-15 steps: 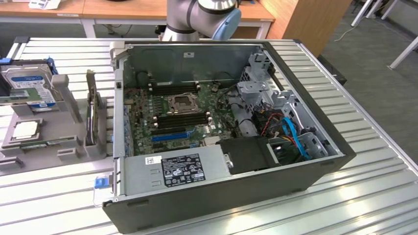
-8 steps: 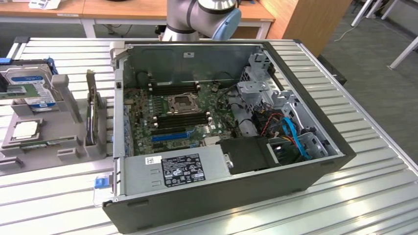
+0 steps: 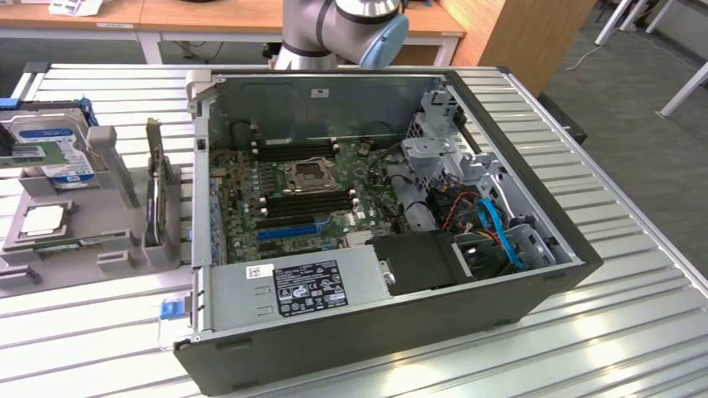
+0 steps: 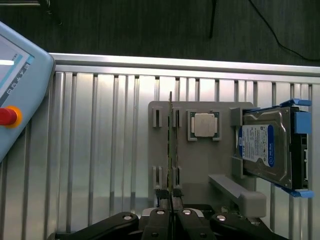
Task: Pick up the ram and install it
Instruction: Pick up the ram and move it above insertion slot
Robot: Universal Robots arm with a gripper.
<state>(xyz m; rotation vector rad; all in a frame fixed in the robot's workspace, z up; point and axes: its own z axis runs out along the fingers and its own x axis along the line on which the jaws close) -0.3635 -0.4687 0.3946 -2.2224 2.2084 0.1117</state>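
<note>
Seen edge-on in the wrist view, the ram (image 4: 171,145) is clamped between the drawn-together fingers of the hand (image 4: 171,212) and appears raised just out of the slots of the grey holder (image 4: 200,165) beside the processor (image 4: 204,125). It is held upright, presumably so that its free edge can be presented squarely to a memory socket (image 3: 307,197) in the open computer case (image 3: 387,340).

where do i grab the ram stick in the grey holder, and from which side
Take the ram stick by its upper long edge, near the middle, coming straight down with the jaws across its flat faces. It stands on edge in the grey holder, posts bracing both ends, so only the top edge is free.
</note>
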